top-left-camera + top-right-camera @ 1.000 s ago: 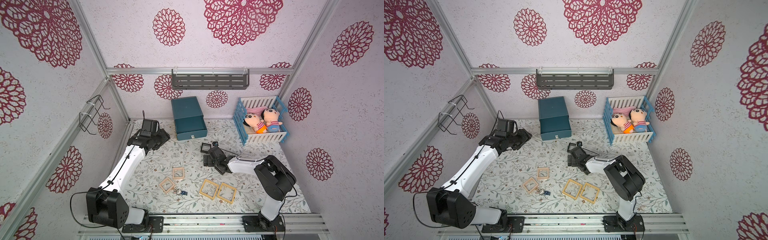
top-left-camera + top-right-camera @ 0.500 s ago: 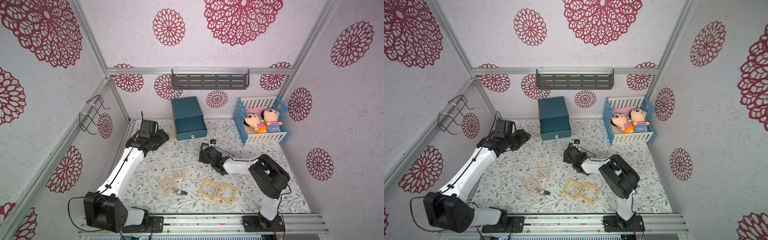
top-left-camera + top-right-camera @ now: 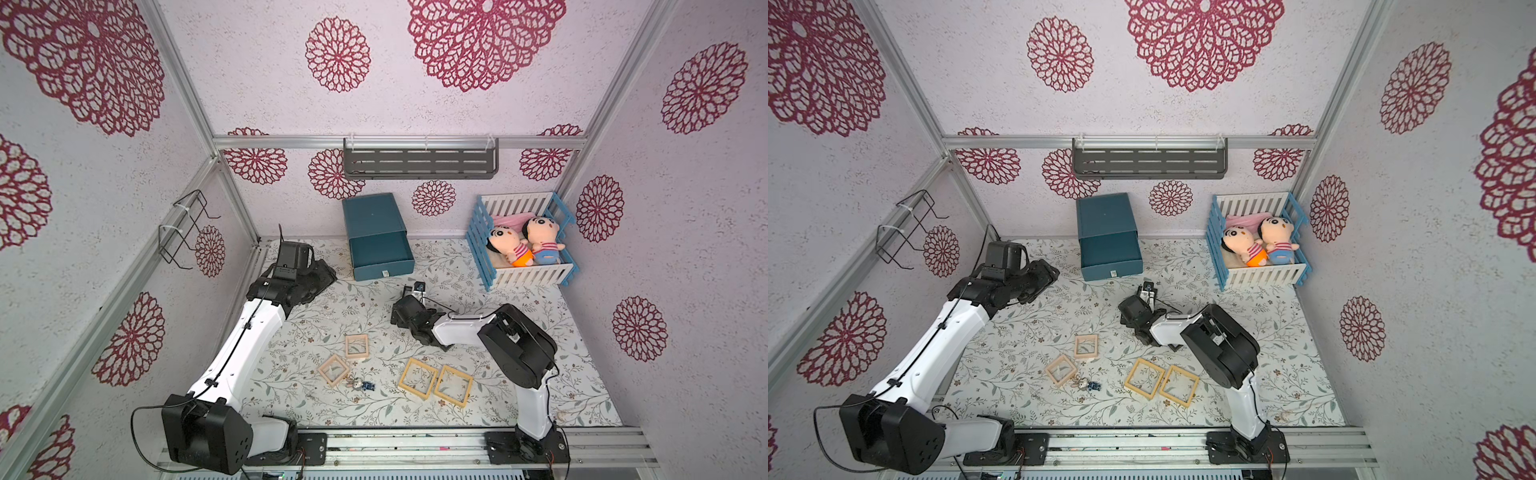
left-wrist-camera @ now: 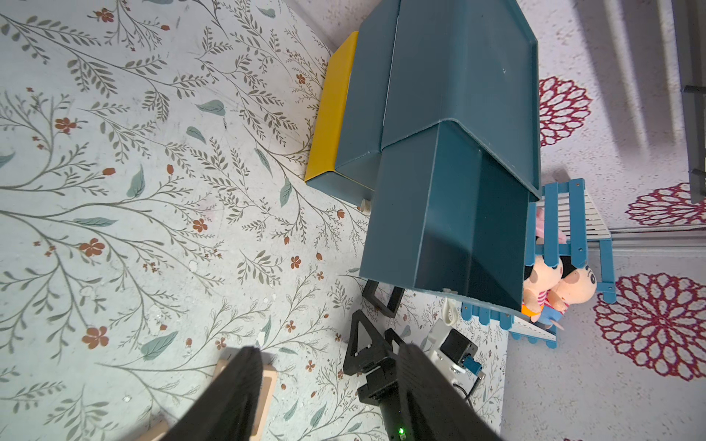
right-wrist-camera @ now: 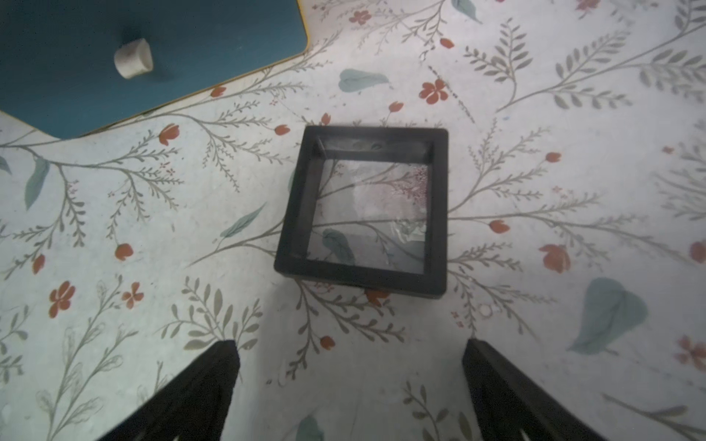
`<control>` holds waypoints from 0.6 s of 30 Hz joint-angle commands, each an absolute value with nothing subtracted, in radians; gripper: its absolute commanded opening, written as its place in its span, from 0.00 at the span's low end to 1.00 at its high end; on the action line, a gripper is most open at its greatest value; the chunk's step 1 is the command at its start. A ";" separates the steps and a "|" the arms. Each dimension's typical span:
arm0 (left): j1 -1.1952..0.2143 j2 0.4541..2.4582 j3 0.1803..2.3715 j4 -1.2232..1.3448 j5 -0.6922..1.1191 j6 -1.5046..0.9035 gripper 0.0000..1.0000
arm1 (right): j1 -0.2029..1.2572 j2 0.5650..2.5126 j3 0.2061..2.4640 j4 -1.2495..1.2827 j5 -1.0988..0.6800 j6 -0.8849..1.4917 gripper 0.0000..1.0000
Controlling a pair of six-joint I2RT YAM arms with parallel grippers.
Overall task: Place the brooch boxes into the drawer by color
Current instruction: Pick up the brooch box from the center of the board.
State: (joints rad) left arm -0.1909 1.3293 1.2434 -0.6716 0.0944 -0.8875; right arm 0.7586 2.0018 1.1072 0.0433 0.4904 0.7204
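Black brooch box (image 5: 363, 210) flat on table (image 5: 573, 114), just ahead of wide-open, empty right claw (image 5: 351, 343): should straddle opposite frame sides squarely before closing. Left claw (image 4: 330, 349) parted, empty.

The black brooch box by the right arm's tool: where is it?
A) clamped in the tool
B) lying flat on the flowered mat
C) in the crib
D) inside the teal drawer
B: the black brooch box lies flat on the flowered mat, ahead of the open right tool, untouched.
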 commanded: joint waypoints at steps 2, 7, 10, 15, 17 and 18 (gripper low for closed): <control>-0.184 1.304 1.229 -0.687 0.091 -0.871 0.63 | 0.752 2.061 1.139 0.018 0.517 0.773 0.99; -0.182 1.298 1.227 -0.695 0.092 -0.868 0.64 | 0.740 2.096 1.203 -0.047 0.556 0.805 0.98; -0.182 1.297 1.220 -0.689 0.104 -0.863 0.63 | 0.738 2.110 1.230 -0.079 0.571 0.805 0.93; -0.179 1.273 1.157 -0.653 0.182 -0.859 0.63 | 0.738 2.108 1.232 -0.097 0.589 0.805 0.77; -0.175 1.253 1.103 -0.618 0.231 -0.869 0.62 | 0.738 2.105 1.229 -0.095 0.596 0.800 0.70; -0.171 1.244 1.064 -0.586 0.267 -0.880 0.62 | 0.738 2.102 1.227 -0.094 0.598 0.795 0.67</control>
